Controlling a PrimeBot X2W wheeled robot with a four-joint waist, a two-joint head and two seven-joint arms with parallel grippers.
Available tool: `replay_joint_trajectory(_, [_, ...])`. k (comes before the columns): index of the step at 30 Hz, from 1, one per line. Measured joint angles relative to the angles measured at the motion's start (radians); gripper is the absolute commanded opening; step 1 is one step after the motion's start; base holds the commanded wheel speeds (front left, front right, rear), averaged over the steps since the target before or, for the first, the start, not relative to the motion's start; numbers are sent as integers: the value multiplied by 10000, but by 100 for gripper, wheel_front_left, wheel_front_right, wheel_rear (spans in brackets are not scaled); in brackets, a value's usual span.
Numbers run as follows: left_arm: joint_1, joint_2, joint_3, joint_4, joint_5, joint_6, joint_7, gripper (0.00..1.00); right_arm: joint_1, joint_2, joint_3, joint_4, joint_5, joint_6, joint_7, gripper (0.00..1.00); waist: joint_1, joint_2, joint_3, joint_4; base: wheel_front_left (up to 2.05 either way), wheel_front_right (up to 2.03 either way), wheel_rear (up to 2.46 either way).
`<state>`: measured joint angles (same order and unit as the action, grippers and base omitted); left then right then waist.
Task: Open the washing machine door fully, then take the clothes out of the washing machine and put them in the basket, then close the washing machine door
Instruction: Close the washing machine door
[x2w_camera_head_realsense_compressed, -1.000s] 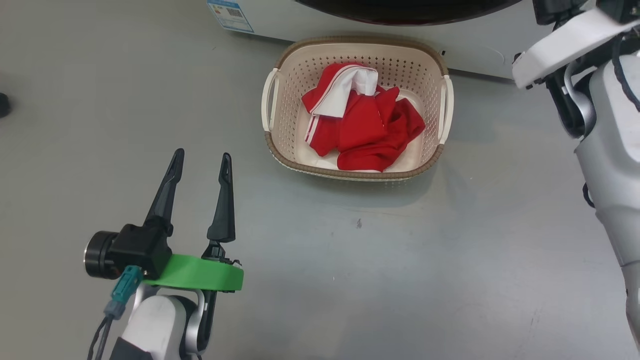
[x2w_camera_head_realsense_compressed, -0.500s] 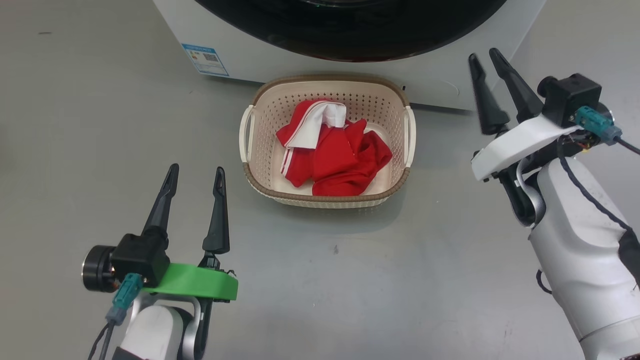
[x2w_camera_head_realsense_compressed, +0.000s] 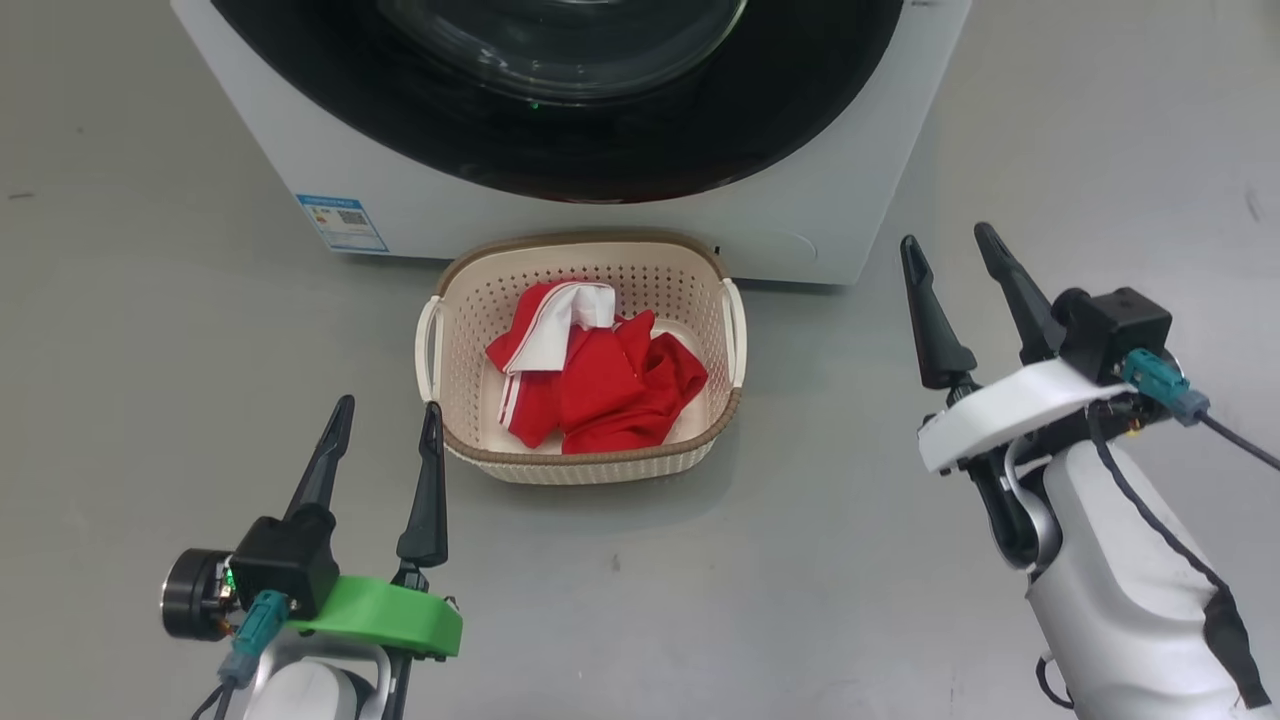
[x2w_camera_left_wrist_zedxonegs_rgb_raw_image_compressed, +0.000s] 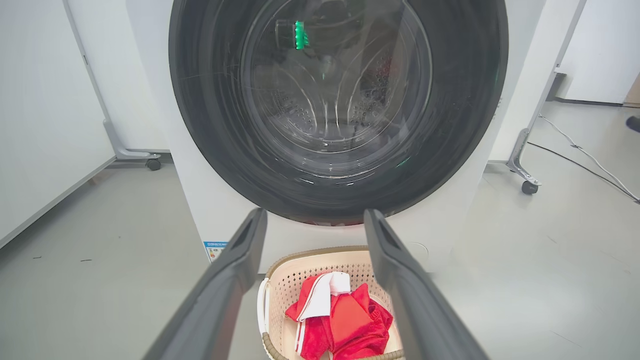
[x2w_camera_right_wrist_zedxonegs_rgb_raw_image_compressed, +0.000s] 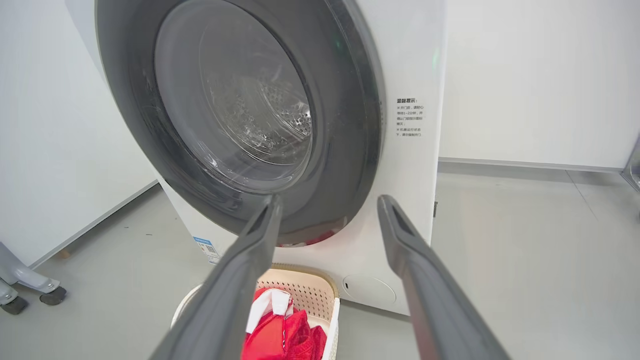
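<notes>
A white washing machine (x2w_camera_head_realsense_compressed: 830, 225) stands on a grey floor (x2w_camera_head_realsense_compressed: 800, 580), seen from above. Its round door (x2w_camera_head_realsense_compressed: 700, 140), with a glossy black rim and clear glass centre, looks shut flat against the front. A small blue label (x2w_camera_head_realsense_compressed: 342, 222) sits at the machine's lower left corner. Just in front of the machine, on the floor, is a cream basket (x2w_camera_head_realsense_compressed: 585, 241) with a brown rim and white handles. The red clothes (x2w_camera_head_realsense_compressed: 610, 395) with white trim lie bunched inside it. The left jaws hover near the basket's left front corner, spread wide and holding nothing. The right jaws hover well off to the basket's right, also spread apart and empty.
</notes>
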<state>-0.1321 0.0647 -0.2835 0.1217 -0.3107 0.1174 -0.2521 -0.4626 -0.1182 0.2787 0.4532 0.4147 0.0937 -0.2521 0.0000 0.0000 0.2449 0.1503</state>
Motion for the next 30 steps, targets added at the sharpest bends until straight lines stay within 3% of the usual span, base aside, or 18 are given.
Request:
replay_joint_trajectory(17, [1034,153,-73,190,-46,-10,236,100,2663,176,-211,-1012,-46,-347,0,100,0,0,-1433,-1067,0,0,0])
replay_joint_trajectory(30, [1459,217,-104,-4,-77,-10,504,100,3940,253,-115,-1647,-167,-474,0,100,0,0,-2010,-1460,0,0,0])
